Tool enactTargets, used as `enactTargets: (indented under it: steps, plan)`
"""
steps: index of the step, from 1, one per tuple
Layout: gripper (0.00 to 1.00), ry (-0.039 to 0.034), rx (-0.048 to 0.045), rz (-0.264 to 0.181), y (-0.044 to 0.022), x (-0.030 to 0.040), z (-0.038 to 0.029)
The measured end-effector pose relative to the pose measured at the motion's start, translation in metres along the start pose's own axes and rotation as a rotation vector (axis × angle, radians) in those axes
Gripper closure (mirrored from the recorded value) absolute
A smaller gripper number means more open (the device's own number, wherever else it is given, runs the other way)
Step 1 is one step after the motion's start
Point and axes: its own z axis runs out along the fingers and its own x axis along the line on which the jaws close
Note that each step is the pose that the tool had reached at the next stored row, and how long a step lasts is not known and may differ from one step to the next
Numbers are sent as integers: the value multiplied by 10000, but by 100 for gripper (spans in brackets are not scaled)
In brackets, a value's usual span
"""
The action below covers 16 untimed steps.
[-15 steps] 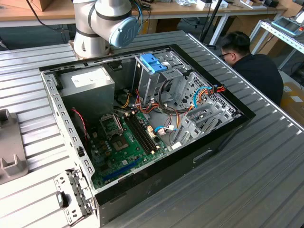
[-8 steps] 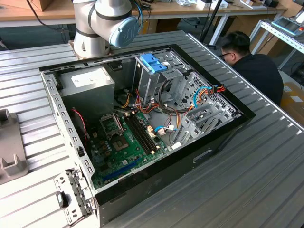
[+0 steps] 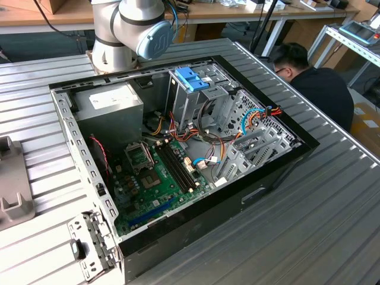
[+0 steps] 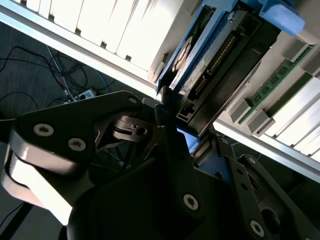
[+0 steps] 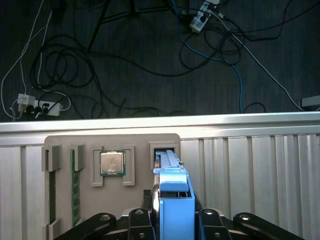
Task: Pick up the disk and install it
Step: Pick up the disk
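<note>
The disk (image 5: 172, 197) is clamped by the pincer (image 5: 173, 214). It is positioned at a grey tray (image 5: 135, 142) near the table (image 5: 250, 165) edge.

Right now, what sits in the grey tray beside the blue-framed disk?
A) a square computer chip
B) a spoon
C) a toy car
A: a square chip sits in its own pocket of the grey tray, next to the disk in its slot.
</note>
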Motion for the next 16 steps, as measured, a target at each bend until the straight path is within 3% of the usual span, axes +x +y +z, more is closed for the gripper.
enactTargets:
  steps: [11, 13, 16]
  plan:
    - [63, 0, -1, 0, -4, -1, -15]
    - [63, 0, -1, 0, 1, -4, -134]
    - [63, 0, -1, 0, 1, -4, -138]
